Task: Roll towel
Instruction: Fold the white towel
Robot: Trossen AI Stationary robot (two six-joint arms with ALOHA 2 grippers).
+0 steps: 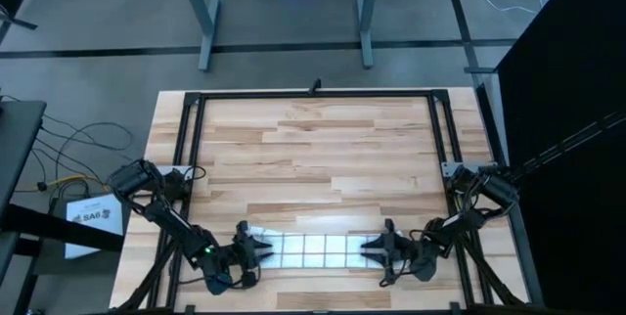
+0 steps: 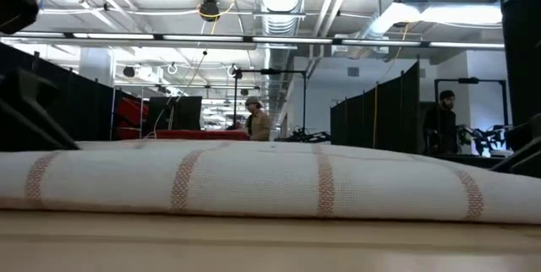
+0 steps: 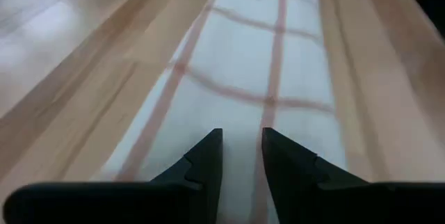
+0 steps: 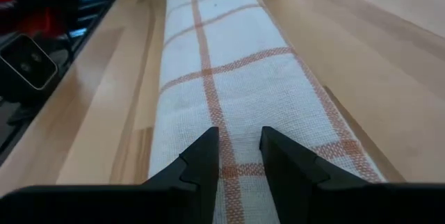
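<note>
The towel (image 1: pixel 316 249), white with thin reddish grid lines, lies as a long narrow roll along the table's near edge. In the low view it shows as a thick roll (image 2: pixel 254 183) resting on the wood. My left gripper (image 1: pixel 258 249) is at the towel's left end and my right gripper (image 1: pixel 376 248) at its right end. Each points inward along the roll. In each wrist view the two fingers stand a narrow gap apart over the cloth, on the left (image 3: pixel 242 144) and on the right (image 4: pixel 239 140). My left gripper is over the towel's left end (image 3: pixel 243 116), with nothing in the narrow gap between its fingers, coming from the table's left, slanting down along the roll. The roll lies on the table. My right gripper is over the towel's right end (image 4: pixel 240 113), with nothing held in the narrow gap between its fingers, coming from the table's right, slanting down along the roll. The roll lies on the table.
The wooden table (image 1: pixel 313 149) stretches bare beyond the roll toward the far edge, inside a black frame (image 1: pixel 313 94). A white printed sheet (image 1: pixel 95 219) lies off the table's left side. People stand in the room behind (image 2: pixel 256 120).
</note>
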